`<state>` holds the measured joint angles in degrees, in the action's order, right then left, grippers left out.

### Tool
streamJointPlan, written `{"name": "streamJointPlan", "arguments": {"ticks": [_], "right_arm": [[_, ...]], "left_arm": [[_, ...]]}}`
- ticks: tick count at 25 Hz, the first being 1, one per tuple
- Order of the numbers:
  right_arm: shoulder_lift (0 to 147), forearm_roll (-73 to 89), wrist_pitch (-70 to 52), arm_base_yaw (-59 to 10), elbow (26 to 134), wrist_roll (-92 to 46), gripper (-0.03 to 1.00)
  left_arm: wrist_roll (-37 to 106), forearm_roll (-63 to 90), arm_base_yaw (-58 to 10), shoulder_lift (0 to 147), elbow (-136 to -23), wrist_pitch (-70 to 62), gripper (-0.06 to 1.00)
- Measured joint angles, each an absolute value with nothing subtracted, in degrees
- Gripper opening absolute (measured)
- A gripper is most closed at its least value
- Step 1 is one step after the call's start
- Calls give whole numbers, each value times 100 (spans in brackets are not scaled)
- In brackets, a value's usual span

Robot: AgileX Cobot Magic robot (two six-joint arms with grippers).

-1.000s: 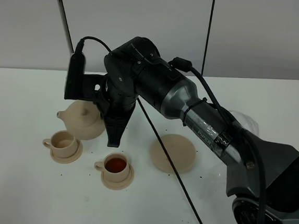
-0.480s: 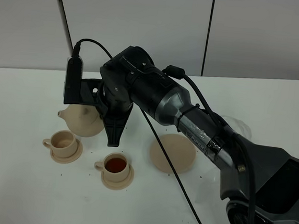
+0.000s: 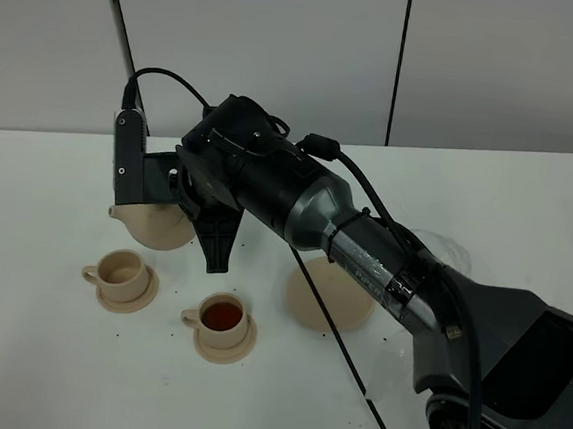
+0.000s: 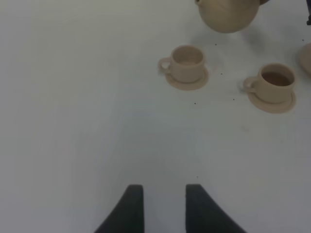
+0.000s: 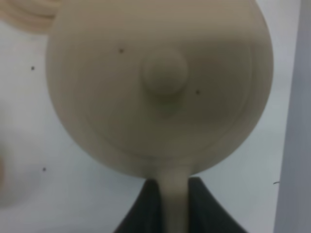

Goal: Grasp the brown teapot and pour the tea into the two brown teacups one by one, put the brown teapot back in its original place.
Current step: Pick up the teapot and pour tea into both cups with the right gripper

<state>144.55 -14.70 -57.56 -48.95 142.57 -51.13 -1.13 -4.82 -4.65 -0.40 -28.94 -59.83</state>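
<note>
brown teapot (image 5: 160,97): round matte ceramic, handle in right gripper (image 5: 172,188).

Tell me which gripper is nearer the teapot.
Right. The right gripper is shut on the teapot by its handle. The left gripper hangs well back, the empty cup lying between it and the teapot.

No legible text, label, brand or number in any view. Only candidate: faint dark marking on silver-grey band of black robot arm (image 3: 387,269), centre-right of high view. Too small and blurred to read.
</note>
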Motion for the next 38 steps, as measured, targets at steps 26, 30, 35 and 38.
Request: {"name": "streamJointPlan", "arguments": {"ticks": [26,30,35,38], "right_arm": [[14464,-2063,-5771,-5071,14257,-5035,9],[14464,-2319,-5751,-5147,14257,-4893,9],[14481,-2461,-5747,-5221,14257,-4838,9],[14569,-2760,-5747,-5297,14257,-4774,9]], "left_arm": [[-119,-482,-465,-40,-2894,-5983,28],[-119,-482,-465,-40,-2894,-5983,28],[-119,-482,-465,-40,-2894,-5983,28],[-114,-482,-465,-40,-2894,-5983,28]]}}
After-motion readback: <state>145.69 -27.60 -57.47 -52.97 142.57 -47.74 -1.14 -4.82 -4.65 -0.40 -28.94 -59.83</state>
